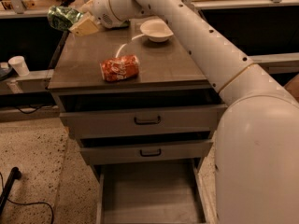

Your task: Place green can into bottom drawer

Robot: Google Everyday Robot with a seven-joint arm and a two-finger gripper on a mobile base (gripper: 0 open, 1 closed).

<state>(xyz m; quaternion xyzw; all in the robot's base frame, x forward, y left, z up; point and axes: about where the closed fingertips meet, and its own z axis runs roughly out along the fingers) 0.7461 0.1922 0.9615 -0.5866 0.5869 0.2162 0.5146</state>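
Observation:
My gripper is at the back left corner of the cabinet top, at the end of the white arm reaching in from the right. It is shut on the green can, a shiny green object held up in the air just past the top's left edge. One tan finger shows beside the can. The bottom drawer is pulled open below, with a flat grey inside and nothing in it.
A red can lies on its side on the cabinet top. A white bowl stands at the back. The two upper drawers stand slightly ajar. A white paper cup is on a ledge at left. A black cable lies on the floor.

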